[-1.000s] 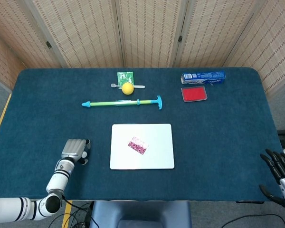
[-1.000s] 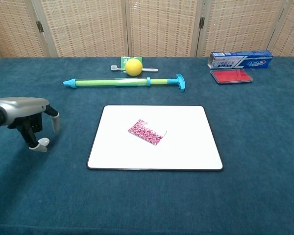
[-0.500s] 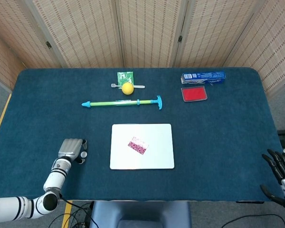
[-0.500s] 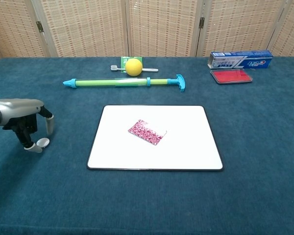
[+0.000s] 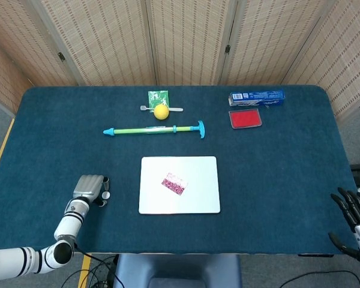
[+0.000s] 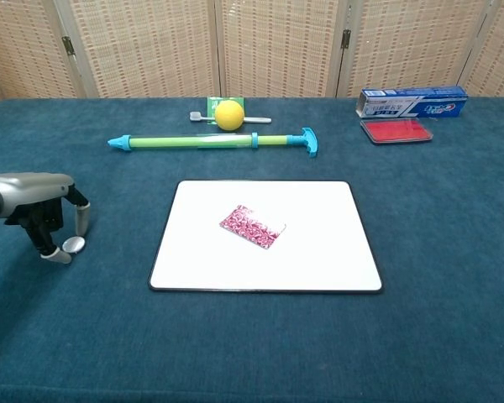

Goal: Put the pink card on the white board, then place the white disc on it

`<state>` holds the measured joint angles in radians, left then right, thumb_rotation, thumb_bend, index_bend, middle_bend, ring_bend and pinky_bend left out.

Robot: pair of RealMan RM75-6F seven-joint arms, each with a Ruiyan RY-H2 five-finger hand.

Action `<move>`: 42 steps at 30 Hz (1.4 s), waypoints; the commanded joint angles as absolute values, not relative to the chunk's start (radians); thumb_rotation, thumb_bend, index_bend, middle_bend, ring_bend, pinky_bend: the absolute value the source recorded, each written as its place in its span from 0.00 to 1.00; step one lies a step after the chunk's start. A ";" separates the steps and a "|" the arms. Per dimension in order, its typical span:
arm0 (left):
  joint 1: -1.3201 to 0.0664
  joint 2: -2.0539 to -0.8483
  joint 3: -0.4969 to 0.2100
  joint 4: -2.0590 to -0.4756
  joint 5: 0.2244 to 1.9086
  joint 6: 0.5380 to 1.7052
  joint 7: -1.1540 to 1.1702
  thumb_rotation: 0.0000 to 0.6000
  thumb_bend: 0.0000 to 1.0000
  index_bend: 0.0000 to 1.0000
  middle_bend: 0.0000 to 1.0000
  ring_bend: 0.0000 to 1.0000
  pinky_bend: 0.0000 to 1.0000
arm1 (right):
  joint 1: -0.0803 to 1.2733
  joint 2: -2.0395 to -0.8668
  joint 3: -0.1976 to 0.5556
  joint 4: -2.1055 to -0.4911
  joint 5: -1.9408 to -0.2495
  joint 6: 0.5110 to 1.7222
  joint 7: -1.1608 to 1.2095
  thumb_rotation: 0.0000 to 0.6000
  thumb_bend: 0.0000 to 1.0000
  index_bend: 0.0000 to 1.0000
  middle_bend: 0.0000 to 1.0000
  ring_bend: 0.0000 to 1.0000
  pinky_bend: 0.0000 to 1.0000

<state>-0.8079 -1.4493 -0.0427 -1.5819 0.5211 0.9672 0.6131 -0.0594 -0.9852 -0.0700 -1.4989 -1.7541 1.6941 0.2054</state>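
The pink patterned card (image 5: 174, 183) (image 6: 251, 227) lies flat near the middle of the white board (image 5: 198, 174) (image 6: 319, 243). A small white disc (image 5: 106, 195) (image 6: 73, 244) rests on the blue cloth left of the board. My left hand (image 5: 90, 187) (image 6: 29, 189) hovers just over it with its fingers pointing down. One fingertip (image 6: 55, 254) stands right beside the disc, and I cannot tell whether it touches. Nothing is gripped. My right hand (image 5: 351, 216) shows only in the head view, at the table's near right corner, with its fingers spread and nothing in it.
A green and blue rod (image 5: 156, 129) (image 6: 210, 142) lies across the table behind the board. Further back are a yellow ball (image 5: 161, 111) (image 6: 229, 114) and a green packet (image 5: 158, 96). A toothpaste box (image 5: 256, 97) (image 6: 412, 102) and a red case (image 5: 245, 119) (image 6: 396, 130) sit back right.
My left hand has drifted slightly left and toward the near edge, settling lower beside the disc. The disc, card and board have not moved.
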 commanded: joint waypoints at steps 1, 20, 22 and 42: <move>-0.812 -1.455 -0.045 -1.567 0.516 0.954 0.611 1.00 0.26 0.51 1.00 1.00 0.89 | -0.059 -0.985 -0.069 -1.499 -1.753 1.694 0.205 1.00 0.20 0.00 0.00 0.00 0.00; -0.826 -1.416 -0.048 -1.645 0.528 0.985 0.637 1.00 0.38 0.64 1.00 1.00 0.89 | -0.067 -0.986 -0.067 -1.495 -1.756 1.711 0.210 1.00 0.20 0.00 0.00 0.00 0.00; -0.832 -1.402 -0.051 -1.686 0.532 1.012 0.657 1.00 0.38 0.64 1.00 1.00 0.89 | -0.067 -0.986 -0.068 -1.492 -1.760 1.713 0.214 1.00 0.20 0.00 0.00 0.00 0.00; -1.112 -1.552 -0.183 -1.748 0.316 1.100 0.976 1.00 0.38 0.64 1.00 1.00 0.89 | -0.046 -0.963 -0.075 -1.468 -1.762 1.689 0.300 1.00 0.20 0.00 0.00 0.00 0.00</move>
<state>-1.0798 -1.5242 -0.1669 -1.7635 0.3457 1.0903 0.9449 -0.0478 -0.9648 -0.0747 -1.4695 -1.7625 1.6914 0.2971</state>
